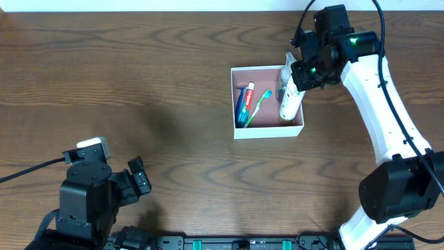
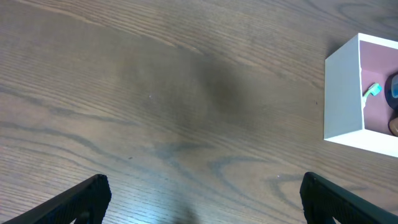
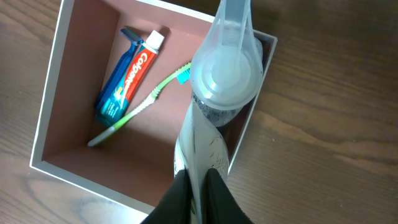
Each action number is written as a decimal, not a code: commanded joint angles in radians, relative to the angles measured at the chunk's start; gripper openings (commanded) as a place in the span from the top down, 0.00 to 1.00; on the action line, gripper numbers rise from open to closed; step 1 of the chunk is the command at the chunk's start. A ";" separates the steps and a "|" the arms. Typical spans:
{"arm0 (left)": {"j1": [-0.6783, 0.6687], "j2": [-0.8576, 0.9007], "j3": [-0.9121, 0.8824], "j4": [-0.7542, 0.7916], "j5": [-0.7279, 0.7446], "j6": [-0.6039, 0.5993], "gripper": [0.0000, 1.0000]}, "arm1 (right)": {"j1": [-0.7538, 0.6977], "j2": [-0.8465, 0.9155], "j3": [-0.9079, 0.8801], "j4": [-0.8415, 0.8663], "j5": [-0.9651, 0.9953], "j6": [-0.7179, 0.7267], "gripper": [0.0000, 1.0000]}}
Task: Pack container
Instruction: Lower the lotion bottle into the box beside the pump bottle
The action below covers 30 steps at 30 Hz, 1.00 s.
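The wooden table [image 1: 104, 83] fills the overhead view, and the container [image 1: 267, 132] sits on it right of centre in the upper half, directly beneath the right arm's wrist. It is a shallow square cardboard box, white outside and dusty pink inside. It is probably light and fairly stiff, though its thin walls would likely buckle under a hard squeeze. The safest hold seems to be a gentle pinch over one wall near a corner, or a push against a side. Inside, a white tube [image 3: 200, 143] with a clear cap runs along the wall on the frame's right. The right gripper [image 3: 199, 186] has its claw pressed together on the tube's flat crimped tail, so the tube is not yet released. Toward the left wall lies a blue and red Colgate toothpaste [image 3: 124, 78], with a green toothbrush [image 3: 137, 109] slanting beside it. A blue item, possibly a razor [image 3: 132, 34], pokes out at the toothpaste's cap end. The left gripper [image 1: 139, 179] waits at the lower left, its claw spread wide and empty, well apart from the box.
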 commanded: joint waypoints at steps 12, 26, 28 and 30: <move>0.006 0.000 -0.001 0.000 -0.008 -0.009 0.02 | 0.016 -0.087 0.029 -0.032 0.006 -0.007 0.99; 0.006 0.000 -0.001 0.000 -0.008 -0.009 0.02 | 0.055 -0.109 0.029 -0.075 0.055 -0.006 0.94; 0.006 0.000 -0.001 0.000 -0.008 -0.009 0.02 | 0.055 -0.109 0.029 -0.067 0.089 -0.006 0.98; 0.006 0.000 -0.001 0.000 -0.008 -0.009 0.02 | 0.055 -0.109 0.029 -0.061 0.116 -0.006 0.99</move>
